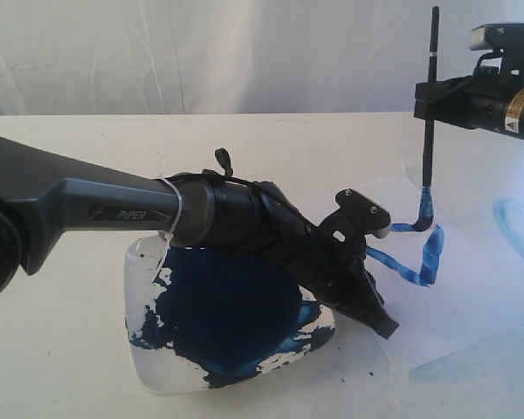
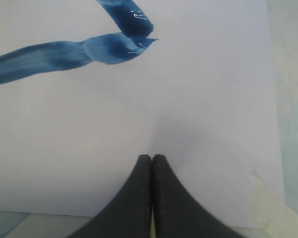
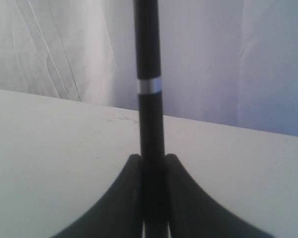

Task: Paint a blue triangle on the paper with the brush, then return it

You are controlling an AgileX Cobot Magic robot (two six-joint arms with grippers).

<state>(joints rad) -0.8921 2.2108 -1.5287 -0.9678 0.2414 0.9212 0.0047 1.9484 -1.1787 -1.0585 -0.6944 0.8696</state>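
The brush [image 1: 430, 105] stands upright with my right gripper [image 1: 430, 98] shut on its black handle [image 3: 150, 129]. Its blue tip touches the paper [image 1: 472, 288] at the top of the blue triangle's strokes [image 1: 424, 253]. A silver band [image 3: 149, 85] shows above the jaws in the right wrist view. My left gripper [image 1: 386, 327] is shut and empty, its tips pressing on the paper's near edge. In the left wrist view the shut fingertips [image 2: 152, 159] rest on the white paper [image 2: 203, 114], with two blue strokes [image 2: 109, 47] meeting at a corner beyond them.
A white square plate [image 1: 148, 349] smeared with dark blue paint lies under the left arm [image 1: 113, 214]. A pale blue curved smear [image 1: 517, 231] marks the table at the right. A white curtain hangs behind the table.
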